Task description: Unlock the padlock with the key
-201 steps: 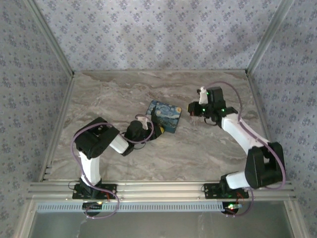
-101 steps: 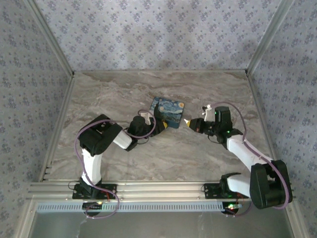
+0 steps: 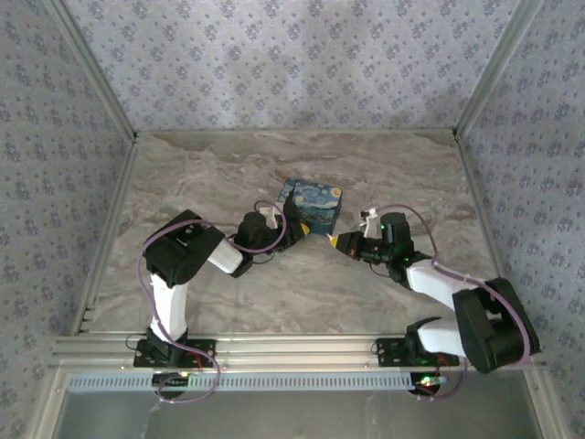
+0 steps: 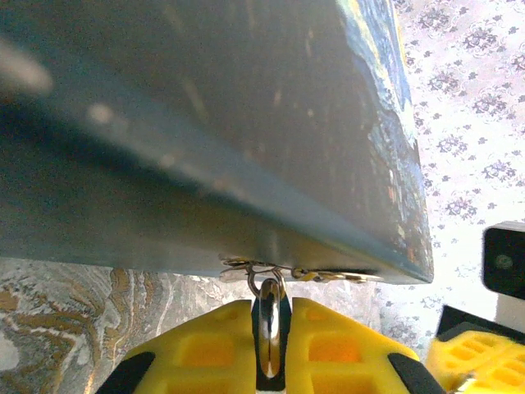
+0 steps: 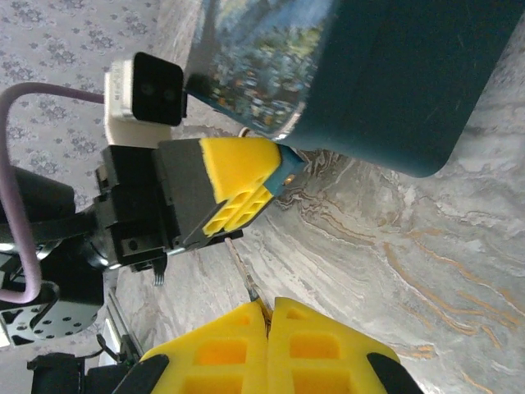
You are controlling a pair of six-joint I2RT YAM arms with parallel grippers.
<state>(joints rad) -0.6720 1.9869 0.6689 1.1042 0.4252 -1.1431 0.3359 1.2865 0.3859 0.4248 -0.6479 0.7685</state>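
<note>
Clamping the small padlock (image 4: pixel 268 322) by its flat faces at the hasp (image 4: pixel 246 265) of the Starry Night box (image 3: pixel 313 203), the left gripper (image 3: pixel 292 235) has hard, slick metal that may twist — the right gripper (image 5: pixel 267 309), closed, pinches the thin, stiff key (image 5: pixel 243 275), blade near the lock.

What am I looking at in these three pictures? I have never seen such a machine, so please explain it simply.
These are two robot arms bolted to a marble-patterned table. One picture comes from a camera above and behind them. The other two come from a small camera on each wrist, so you see that arm's own yellow fingers at the bottom. On the table is a blue box with a painted night sky. The left gripper is closed on a small metal lock that hangs from the box's clasp. The right gripper is closed on a thin key, which points toward the lock.
</note>
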